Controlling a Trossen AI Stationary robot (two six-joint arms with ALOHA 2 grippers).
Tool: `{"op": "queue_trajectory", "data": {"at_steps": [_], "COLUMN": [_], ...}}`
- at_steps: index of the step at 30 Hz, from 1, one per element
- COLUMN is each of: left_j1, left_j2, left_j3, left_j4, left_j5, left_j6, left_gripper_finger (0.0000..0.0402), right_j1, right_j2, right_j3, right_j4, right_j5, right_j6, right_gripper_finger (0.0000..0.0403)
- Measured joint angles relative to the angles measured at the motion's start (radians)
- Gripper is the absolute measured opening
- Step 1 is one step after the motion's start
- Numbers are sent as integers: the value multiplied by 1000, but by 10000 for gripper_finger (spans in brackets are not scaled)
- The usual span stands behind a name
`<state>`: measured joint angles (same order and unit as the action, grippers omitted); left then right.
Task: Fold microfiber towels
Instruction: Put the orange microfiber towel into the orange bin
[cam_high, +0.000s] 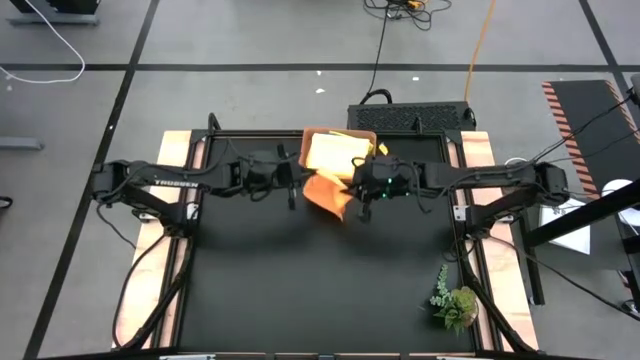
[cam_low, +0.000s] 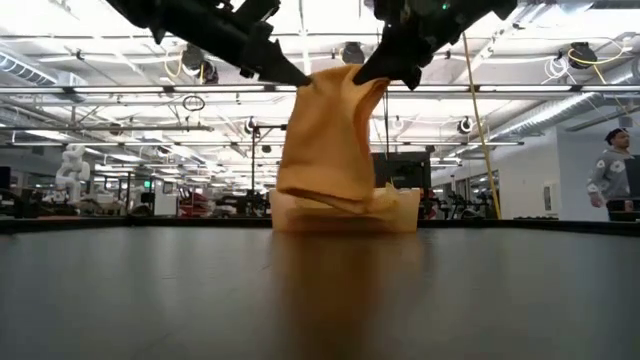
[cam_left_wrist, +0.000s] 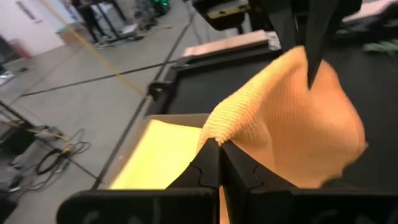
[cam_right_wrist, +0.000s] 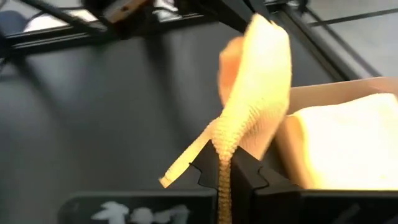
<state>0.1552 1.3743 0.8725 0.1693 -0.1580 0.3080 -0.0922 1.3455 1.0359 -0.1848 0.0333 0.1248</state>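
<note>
Pinching the orange towel (cam_high: 328, 192) by 2 corners above the tray (cam_high: 308, 137), left gripper (cam_left_wrist: 219, 148) and right gripper (cam_right_wrist: 225, 163) risk tugging apart and losing an edge.

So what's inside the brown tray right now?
The tray holds a yellow towel on top. Anything beneath it is covered, so any further towels can't be seen.
</note>
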Motion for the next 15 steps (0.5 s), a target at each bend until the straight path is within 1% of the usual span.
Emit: {"op": "queue_trajectory", "data": {"at_steps": [5,8,13,15], "left_j1": [77,115,174,202], "left_j2": [0,0,1,1], "left_j3": [37,42,42,42], "left_j4": [-20,-19,-15,-13], "left_j5": [5,33,43,67], "left_j6": [4,4,12,12], "left_gripper_finger": [3,2,2,2], "right_j1": [-108,-173,-254,-281], "right_j2": [2,7,7,7], "right_j3": [1,1,1,1], "right_j4": [4,6,35,52], "right_j5": [1,3,-7,-12], "right_j6": [-40,-50,-63,-68], "right_gripper_finger": [1,0,0,0]}}
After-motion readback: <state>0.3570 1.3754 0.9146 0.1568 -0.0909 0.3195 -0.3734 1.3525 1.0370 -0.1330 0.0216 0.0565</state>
